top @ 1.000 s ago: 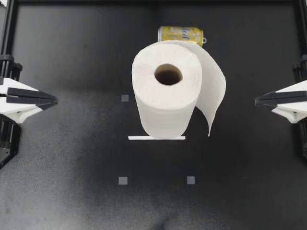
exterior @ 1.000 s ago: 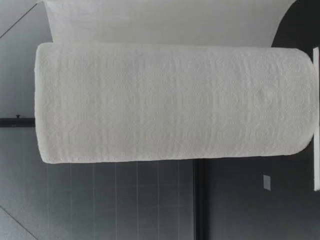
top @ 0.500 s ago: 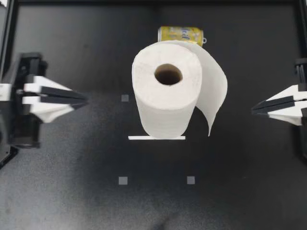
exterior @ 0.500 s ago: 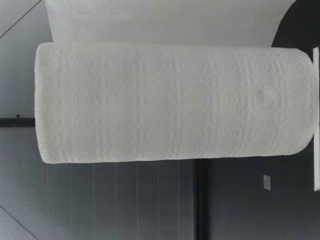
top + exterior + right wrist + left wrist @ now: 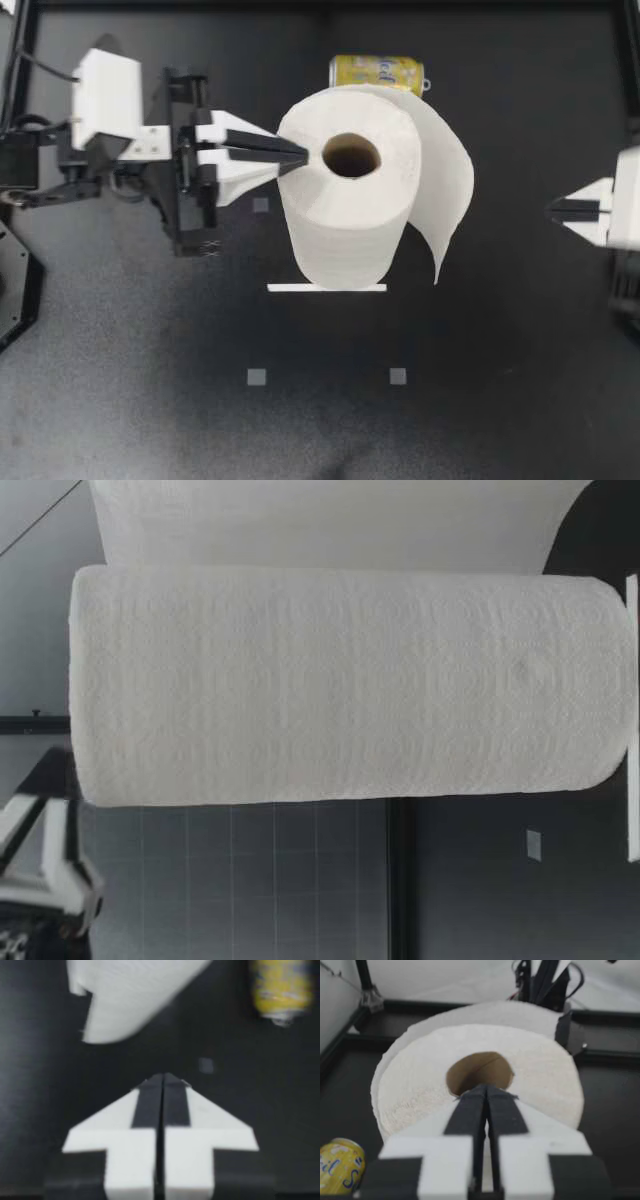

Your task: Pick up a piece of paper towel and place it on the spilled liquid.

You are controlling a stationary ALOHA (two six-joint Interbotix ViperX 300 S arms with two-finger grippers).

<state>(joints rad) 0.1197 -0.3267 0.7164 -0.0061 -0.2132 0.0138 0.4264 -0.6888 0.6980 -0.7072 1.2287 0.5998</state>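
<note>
Top view: printed yellow can [image 5: 377,72] lies beyond paper towel roll [image 5: 345,230].

A yellow can [image 5: 377,72] lay on its side at the upper centre of the top view, on the black table [image 5: 520,400]. A thin white strip [image 5: 326,288] sat mid-frame. Three small grey squares [image 5: 260,205] marked the surface: one left of centre and two in the lower middle.

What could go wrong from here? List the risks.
1. My left gripper, shut, is over the top edge of the upright paper towel roll; a push could tip it.
2. The loose sheet hangs on the side facing my right gripper, which is shut and well apart from it; it must open first.
3. No spill shows, only a can lying behind the roll.
</note>
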